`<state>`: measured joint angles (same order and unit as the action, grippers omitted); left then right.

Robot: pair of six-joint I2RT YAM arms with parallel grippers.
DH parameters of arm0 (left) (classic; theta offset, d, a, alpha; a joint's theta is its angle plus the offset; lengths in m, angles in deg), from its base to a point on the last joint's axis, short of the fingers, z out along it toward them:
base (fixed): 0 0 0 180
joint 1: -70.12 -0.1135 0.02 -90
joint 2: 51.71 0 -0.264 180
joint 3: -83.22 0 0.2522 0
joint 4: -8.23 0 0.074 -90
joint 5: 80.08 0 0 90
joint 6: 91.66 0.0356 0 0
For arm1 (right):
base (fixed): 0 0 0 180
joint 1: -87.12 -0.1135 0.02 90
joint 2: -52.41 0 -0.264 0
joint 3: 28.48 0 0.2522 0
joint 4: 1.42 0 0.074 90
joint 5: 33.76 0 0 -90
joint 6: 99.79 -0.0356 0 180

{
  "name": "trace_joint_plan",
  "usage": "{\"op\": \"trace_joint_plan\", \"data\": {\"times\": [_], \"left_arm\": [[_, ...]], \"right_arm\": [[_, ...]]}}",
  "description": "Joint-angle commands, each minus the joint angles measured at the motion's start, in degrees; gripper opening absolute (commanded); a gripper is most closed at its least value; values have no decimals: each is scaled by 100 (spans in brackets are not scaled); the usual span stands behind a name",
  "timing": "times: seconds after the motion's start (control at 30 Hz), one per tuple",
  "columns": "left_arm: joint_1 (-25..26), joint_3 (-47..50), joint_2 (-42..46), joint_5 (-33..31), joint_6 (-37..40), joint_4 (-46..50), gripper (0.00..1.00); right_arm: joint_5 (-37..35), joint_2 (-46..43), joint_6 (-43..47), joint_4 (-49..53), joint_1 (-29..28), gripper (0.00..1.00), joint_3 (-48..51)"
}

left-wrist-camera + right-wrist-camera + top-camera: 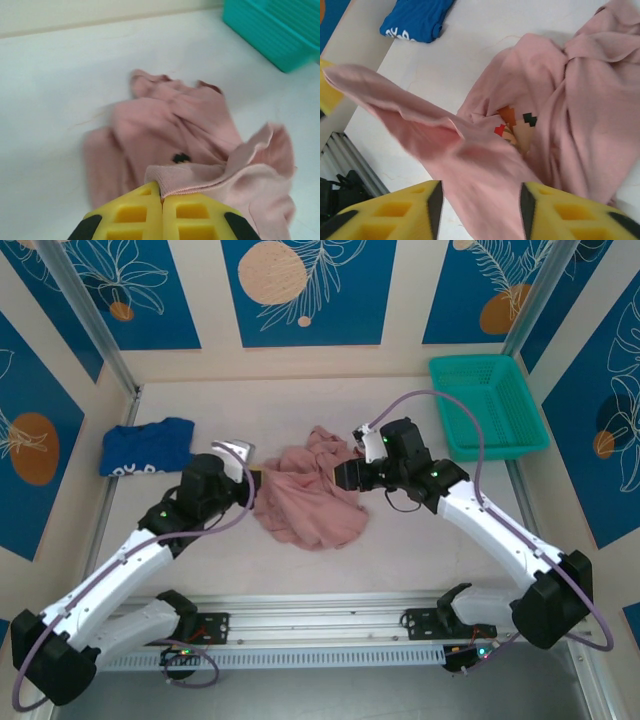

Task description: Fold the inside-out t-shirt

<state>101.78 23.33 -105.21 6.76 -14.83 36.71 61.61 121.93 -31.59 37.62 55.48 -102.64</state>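
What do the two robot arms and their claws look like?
The left arm and right arm have white links, black joints, small green lights and a lilac cable each. The claw fingers are yellow blocks with square recesses and black trim.

Overhead wide; wrist cams close, share t-shirt (310, 505).
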Motion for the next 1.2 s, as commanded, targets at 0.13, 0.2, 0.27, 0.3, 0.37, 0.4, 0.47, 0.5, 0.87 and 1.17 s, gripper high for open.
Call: {"op": "trace_joint_plan", "data": {"times": [0.13, 0.2, 0.27, 0.3, 0.37, 0.4, 0.47, 0.5, 0.87, 1.17], "left_arm": [[-448, -604, 99, -530, -515, 822, 0], [-497, -674, 106, -452, -535, 813, 0], [-537, -760, 106, -439, -575, 837, 0], [-555, -795, 119, -462, -598, 840, 0], [-607, -850, 156, -528, -613, 849, 0], [-627, -874, 180, -585, -629, 856, 0], [-693, -947, 222, -626, -645, 872, 0], [-713, -959, 253, -593, -635, 859, 0], [-735, -880, 297, -357, -584, 835, 0], [-1121, -1255, 182, -941, -588, 753, 0]], "right_arm": [[-353, -224, -23, 104, 353, 57, 913], [-234, -17, -76, -123, 420, 57, 1094], [-150, 192, -134, -371, 439, 58, 1217], [-105, 326, -156, -487, 439, 58, 1264], [-132, 589, -149, -604, 447, 58, 1272], [-206, 707, -153, -628, 455, 58, 1256], [-327, 927, -197, -812, 536, 58, 1241], [-347, 1024, -246, -926, 621, 58, 1213], [-108, 3249, -477, -1866, 958, 50, 16], [-479, 2231, -513, -2024, 1560, 0, -192]]}}
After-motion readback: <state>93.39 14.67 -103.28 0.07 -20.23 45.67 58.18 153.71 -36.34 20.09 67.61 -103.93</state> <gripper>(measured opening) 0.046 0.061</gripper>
